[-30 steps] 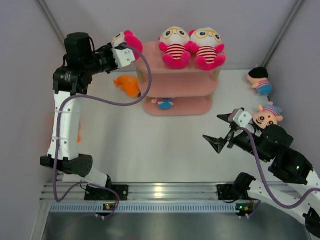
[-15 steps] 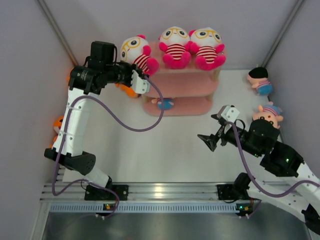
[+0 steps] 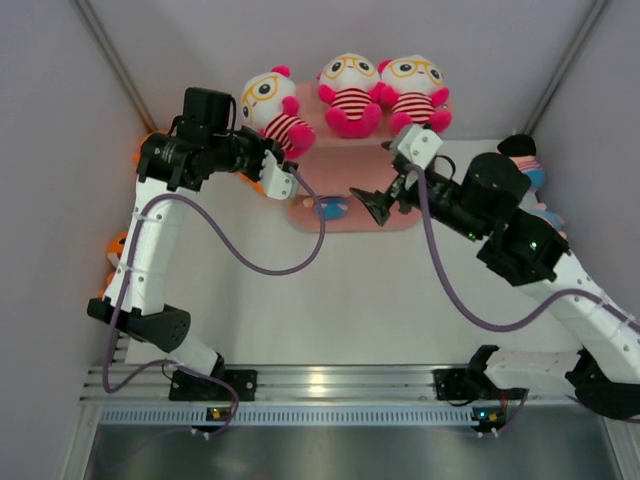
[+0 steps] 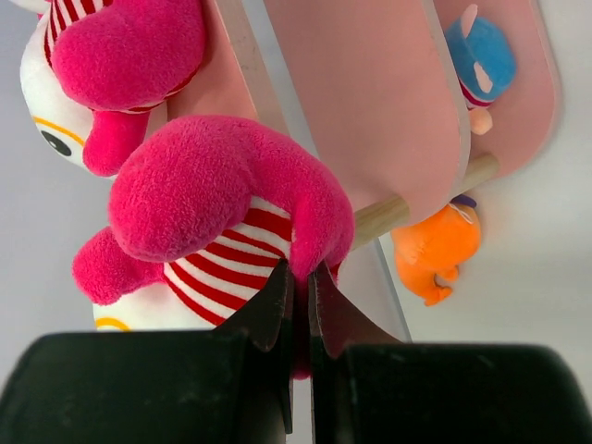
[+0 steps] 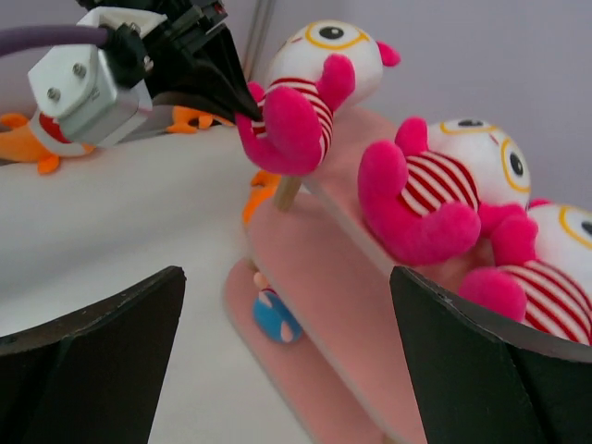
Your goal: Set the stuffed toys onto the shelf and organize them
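The pink shelf (image 3: pixel 400 165) stands at the back. Two white-faced, yellow-glasses toys (image 3: pixel 350 92) (image 3: pixel 413 92) sit on its top board. My left gripper (image 3: pixel 288 160) is shut on the pink leg of a third one (image 3: pixel 268 105) at the board's left end; the left wrist view shows the fingers (image 4: pixel 277 305) pinching that toy (image 4: pixel 213 203). A blue-bodied doll (image 3: pixel 328 207) lies on the bottom board (image 5: pixel 333 388). My right gripper (image 3: pixel 380 185) is open and empty in front of the shelf, facing the blue doll (image 5: pixel 276 314).
An orange shark (image 4: pixel 435 250) lies on the floor left of the shelf, and others (image 3: pixel 118 250) lie by the left wall. A peach-faced doll (image 3: pixel 520 155) lies at the back right, partly hidden behind the right arm. Grey walls close in both sides.
My left gripper carried the glasses toy right to the top board's left end. My right arm swung from the right side up to the shelf's front, still open.
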